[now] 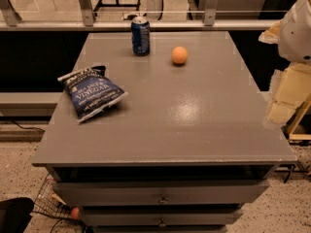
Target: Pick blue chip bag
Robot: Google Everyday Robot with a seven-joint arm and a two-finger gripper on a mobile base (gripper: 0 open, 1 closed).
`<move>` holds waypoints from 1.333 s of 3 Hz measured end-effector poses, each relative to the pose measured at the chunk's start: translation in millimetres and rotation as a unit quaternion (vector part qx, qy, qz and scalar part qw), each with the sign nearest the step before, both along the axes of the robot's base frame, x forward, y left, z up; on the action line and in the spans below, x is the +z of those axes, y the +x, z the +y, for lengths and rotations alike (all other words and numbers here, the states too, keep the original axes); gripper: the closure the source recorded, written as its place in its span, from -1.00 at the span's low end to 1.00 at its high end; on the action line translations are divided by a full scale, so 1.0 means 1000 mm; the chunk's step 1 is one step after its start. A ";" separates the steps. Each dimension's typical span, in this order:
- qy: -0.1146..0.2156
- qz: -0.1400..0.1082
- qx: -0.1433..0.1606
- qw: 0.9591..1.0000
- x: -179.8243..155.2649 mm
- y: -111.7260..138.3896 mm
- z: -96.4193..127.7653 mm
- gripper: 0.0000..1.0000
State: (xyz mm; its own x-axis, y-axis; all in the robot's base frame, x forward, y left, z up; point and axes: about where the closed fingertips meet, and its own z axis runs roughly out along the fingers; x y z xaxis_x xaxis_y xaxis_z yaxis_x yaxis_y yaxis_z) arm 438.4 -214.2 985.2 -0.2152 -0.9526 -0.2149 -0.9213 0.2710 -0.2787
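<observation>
**Blue chip bag (92, 92) lies flat by the left edge of the table (194, 130); the gripper (286, 93) hangs off the right edge.**

You have the whole worktop to cross, so come in over the near half, well clear of the can (140, 36) and the orange (180, 55) by the far edge. Drop onto the bag's puffed middle rather than a crimped end, which would likely slip. The gripper is cut off at the frame's right side, so you cannot tell whether it is open or closed.
</observation>
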 end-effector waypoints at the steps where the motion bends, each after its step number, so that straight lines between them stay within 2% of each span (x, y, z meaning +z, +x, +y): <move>1: 0.003 -0.006 -0.001 1.000 0.002 0.000 0.002 -1.00; 2: 0.047 -0.021 -0.010 0.999 -0.005 0.014 0.026 -1.00; 3: 0.137 -0.041 -0.025 0.989 -0.010 0.042 0.076 -1.00; 4: 0.241 -0.048 -0.050 0.968 -0.011 0.071 0.125 -1.00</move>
State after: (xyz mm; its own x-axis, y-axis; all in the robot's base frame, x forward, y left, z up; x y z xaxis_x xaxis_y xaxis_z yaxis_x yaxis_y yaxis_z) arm 509.3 -89.6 974.2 -0.2585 -0.7122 -0.6526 -0.8593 0.4781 -0.1815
